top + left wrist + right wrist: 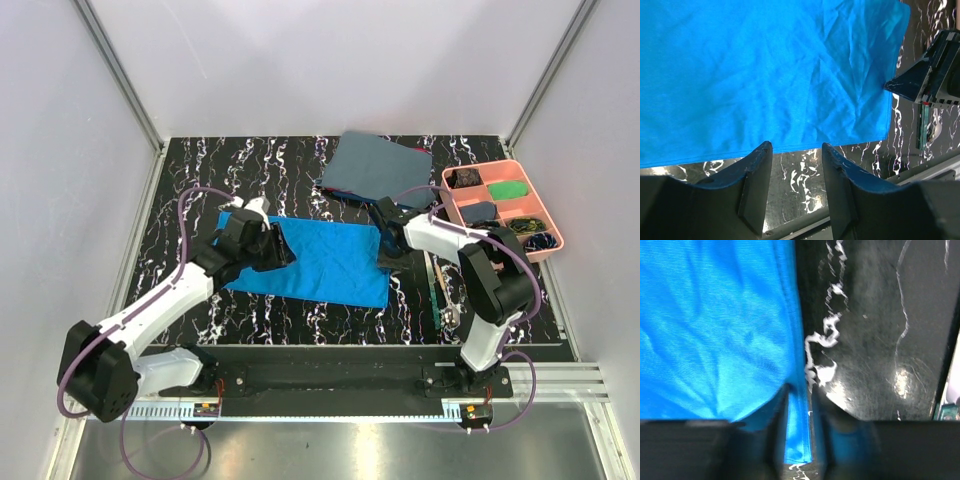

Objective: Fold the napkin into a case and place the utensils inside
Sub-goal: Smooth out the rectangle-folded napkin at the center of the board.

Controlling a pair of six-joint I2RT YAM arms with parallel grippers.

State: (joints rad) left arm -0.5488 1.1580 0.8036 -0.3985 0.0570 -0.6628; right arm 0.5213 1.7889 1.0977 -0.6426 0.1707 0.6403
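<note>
Royal-blue napkin [325, 262] lies flat on the counter [190, 190], long axis running arm to arm, right gripper [799, 390] with jaws narrowed astride its right hem (pinching or not, I cannot tell), left gripper [796, 150] with jaws spread above the cloth.

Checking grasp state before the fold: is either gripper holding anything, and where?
Left gripper: open, empty. Right gripper: fingers straddle the right edge of the napkin; whether it is clamped cannot be told.
</note>
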